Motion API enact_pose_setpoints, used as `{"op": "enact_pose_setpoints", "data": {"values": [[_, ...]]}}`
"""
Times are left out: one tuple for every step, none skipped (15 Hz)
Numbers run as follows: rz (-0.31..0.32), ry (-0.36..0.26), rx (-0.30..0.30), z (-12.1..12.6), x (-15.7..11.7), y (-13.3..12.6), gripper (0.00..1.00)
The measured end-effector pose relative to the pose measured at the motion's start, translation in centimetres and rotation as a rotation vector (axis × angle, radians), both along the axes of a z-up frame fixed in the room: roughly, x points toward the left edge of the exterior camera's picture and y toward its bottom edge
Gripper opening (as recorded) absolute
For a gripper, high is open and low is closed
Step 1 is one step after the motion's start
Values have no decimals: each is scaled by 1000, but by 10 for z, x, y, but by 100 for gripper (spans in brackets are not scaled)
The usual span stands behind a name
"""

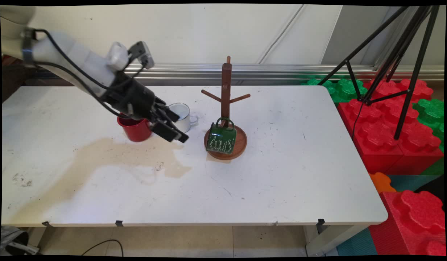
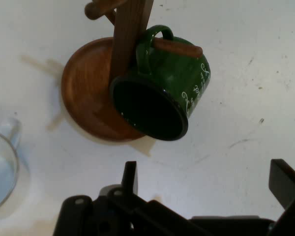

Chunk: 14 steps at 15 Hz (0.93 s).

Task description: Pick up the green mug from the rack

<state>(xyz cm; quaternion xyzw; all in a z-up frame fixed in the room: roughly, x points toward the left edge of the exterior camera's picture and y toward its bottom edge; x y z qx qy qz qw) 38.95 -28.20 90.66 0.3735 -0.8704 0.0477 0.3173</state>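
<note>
A green mug (image 1: 221,139) (image 2: 172,93) hangs by its handle from a low peg of the wooden mug tree (image 1: 226,90) (image 2: 130,34), tilted over the tree's round base (image 1: 241,146) (image 2: 83,93). My gripper (image 1: 180,127) (image 2: 206,174) hovers just left of the tree, open, with nothing between its fingers. In the hand view it faces the mug's dark mouth. A red mug (image 1: 134,130) and a white mug (image 1: 181,114) (image 2: 0,167) stand close behind the gripper. The arm partly hides the red one.
The arm's brownish shadow (image 1: 129,156) spreads over the table's left half. A black tripod (image 1: 397,65) stands on red and green foam blocks (image 1: 390,119) off the table's right side. The table's front edge (image 1: 194,222) runs along the bottom.
</note>
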Motion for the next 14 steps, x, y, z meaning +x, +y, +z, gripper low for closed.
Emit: {"op": "enact_pose_setpoints", "data": {"values": [[2,7,0,-6,-4,-3,100],[3,15,0,-13,-8,-6,100],[4,22,-2,-18,-12,-9,100],[6,29,-3,-24,-16,-12,100],[7,36,-6,-30,-21,-15,100],[6,42,-8,-35,-24,-17,100],[6,46,-10,-38,-27,-19,100],[4,52,-12,-43,-31,-21,100],[3,57,-13,-48,-35,-23,100],[1,62,-14,-52,-40,-25,100],[-1,66,-15,-57,-44,-27,100],[-1,68,-16,-61,-47,-28,100],[-1,70,-16,-66,-51,-30,100],[-1,71,-18,-69,-53,-32,100]]}}
